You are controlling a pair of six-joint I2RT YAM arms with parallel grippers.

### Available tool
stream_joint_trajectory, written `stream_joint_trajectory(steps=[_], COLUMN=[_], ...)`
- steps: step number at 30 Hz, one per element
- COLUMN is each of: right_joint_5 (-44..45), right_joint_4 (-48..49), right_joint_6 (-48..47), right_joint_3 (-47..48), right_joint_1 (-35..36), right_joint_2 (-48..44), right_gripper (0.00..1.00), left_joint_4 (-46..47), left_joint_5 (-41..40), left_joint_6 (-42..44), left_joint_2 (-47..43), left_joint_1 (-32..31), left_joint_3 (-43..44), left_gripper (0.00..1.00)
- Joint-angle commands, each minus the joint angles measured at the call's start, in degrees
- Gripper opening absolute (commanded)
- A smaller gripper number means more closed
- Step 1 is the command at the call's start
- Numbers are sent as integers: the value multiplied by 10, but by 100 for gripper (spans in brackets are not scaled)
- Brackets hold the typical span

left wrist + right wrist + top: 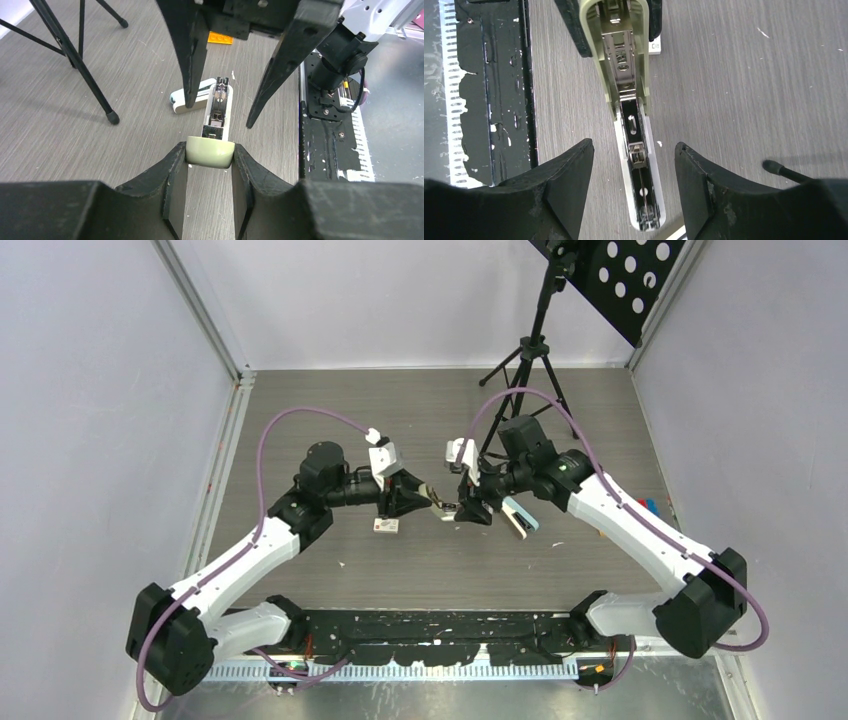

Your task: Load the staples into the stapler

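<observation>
In the middle of the top view, a pale green stapler (438,502) is being gripped at one end by the left end effector (422,498), whose two fingers are being pressed against the sides of the green top cover. In the left wrist view that rounded green end is being shown clamped at the lower centre. The rest of the stapler is running up the frame over the grey wood-grain counter (300,420).

The stapler is being held hinged open. In the right wrist view the green cover is being shown at the top centre, while the white base with its metal magazine channel is being shown running down to the bottom centre. Whether staples are lying in the channel cannot be told.

The right end effector (634,147) is being held open. Its fingers are standing on either side of the white base with a gap showing on each side, and nothing is being gripped by it.

The staple box (386,526), white with a reddish mark, is lying flat on the counter just below the left end effector in the top view, apart from the stapler. Only its corner is being shown near the top of the right wrist view.

A white and teal stapler (520,517) is lying on the counter just right of the right end effector in the top view. A black tripod (530,360) is standing in the upper centre-right of that frame. An orange brick (221,38) is being shown at the top centre of the left wrist view.
</observation>
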Motion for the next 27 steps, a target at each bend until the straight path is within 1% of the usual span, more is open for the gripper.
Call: stream_joint_trajectory(steps=[1, 6, 7, 13, 16, 17, 19, 22, 23, 24, 25, 26, 27], right_joint_5=[3, 34, 37, 35, 34, 35, 35, 42, 47, 53, 60, 65, 71], right_joint_4=[0, -21, -22, -7, 0, 1, 3, 10, 16, 24, 31, 37, 40], right_joint_6=[-28, -40, -42, -38, -40, -41, -45, -57, -60, -64, -67, -70, -71], right_joint_3=[13, 16, 16, 12, 15, 17, 25, 36, 40, 45, 50, 56, 66], right_joint_1=[20, 42, 44, 45, 45, 45, 45, 45, 45, 45, 45, 44, 43], right_joint_2=[24, 44, 46, 48, 57, 63, 78, 108, 115, 131, 145, 160, 178], right_gripper=[64, 58, 55, 24, 10, 7, 1, 0, 0, 0, 0, 0, 0], left_joint_4=[11, 7, 7, 2, -18, -30, -54, -88, -107, -116, -123, -127, -131], left_joint_5=[27, 33, 34, 33, 17, 7, -14, -58, -81, -106, -141, -173, -209], left_joint_6=[0, 1, 2, 5, 17, 24, 43, 68, 73, 75, 73, 72, 71], left_joint_2=[-21, -23, -23, -27, -36, -42, -61, -92, -106, -121, -136, -155, -174], left_joint_1=[1, 1, 1, 1, 2, 2, 1, 1, 2, 1, 1, 1, 1], left_joint_3=[25, 28, 29, 28, 24, 24, 21, 12, 7, 1, -8, -16, -25], left_gripper=[0, 0, 0, 0, 0, 3, 20, 49, 56, 66, 78, 94, 99])
